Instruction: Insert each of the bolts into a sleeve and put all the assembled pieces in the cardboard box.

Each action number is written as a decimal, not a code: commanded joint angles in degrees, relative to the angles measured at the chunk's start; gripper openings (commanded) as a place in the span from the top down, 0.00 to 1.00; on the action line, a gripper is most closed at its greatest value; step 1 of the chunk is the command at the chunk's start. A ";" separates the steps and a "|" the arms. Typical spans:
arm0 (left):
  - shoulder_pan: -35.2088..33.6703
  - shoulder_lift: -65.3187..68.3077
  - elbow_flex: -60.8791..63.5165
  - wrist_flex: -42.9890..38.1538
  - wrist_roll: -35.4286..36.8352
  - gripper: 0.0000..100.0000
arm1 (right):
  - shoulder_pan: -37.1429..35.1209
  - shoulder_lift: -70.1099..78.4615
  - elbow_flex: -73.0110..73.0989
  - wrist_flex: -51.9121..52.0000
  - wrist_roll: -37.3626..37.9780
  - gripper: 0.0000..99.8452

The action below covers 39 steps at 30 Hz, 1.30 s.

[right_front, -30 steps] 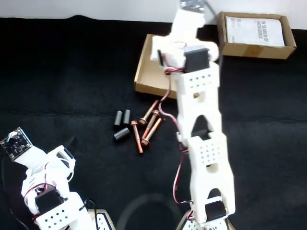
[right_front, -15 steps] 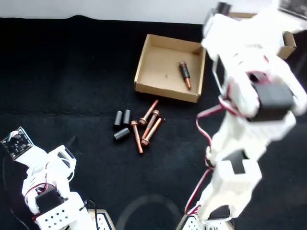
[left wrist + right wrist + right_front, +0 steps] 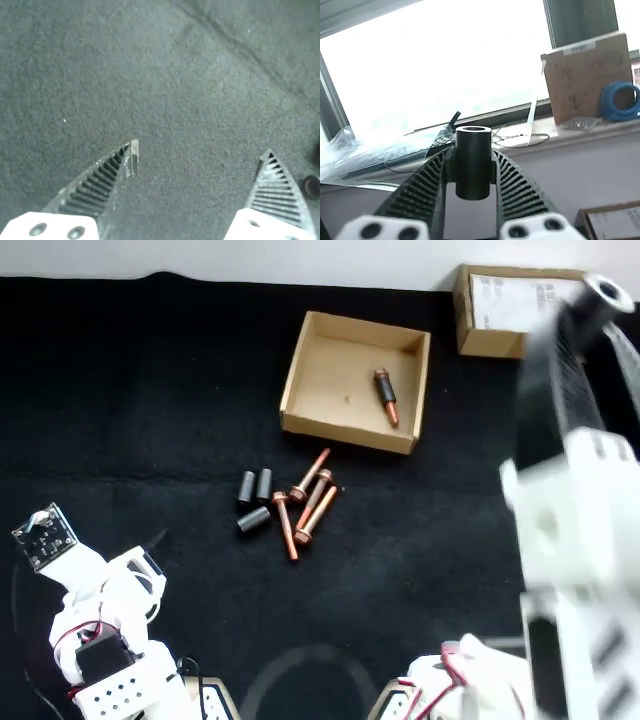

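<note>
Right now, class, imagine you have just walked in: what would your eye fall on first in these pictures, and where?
The right claw, up high at the right side of the table, grips a black sleeve. In the cardboard box at the far side lies one assembled piece; loose bolts and sleeves lie in a pile just in front of it.
</note>
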 commanded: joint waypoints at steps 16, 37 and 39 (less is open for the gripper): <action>5.49 -0.48 -6.64 4.48 -12.22 0.64 | 27.21 3.74 -5.32 0.31 -4.04 0.99; 8.75 -0.31 -39.69 26.99 -18.37 0.63 | 15.16 -5.93 -4.79 0.57 -2.81 0.99; 10.86 -0.22 -41.98 28.31 -18.29 0.63 | 15.16 -7.34 -4.70 0.57 -0.97 0.99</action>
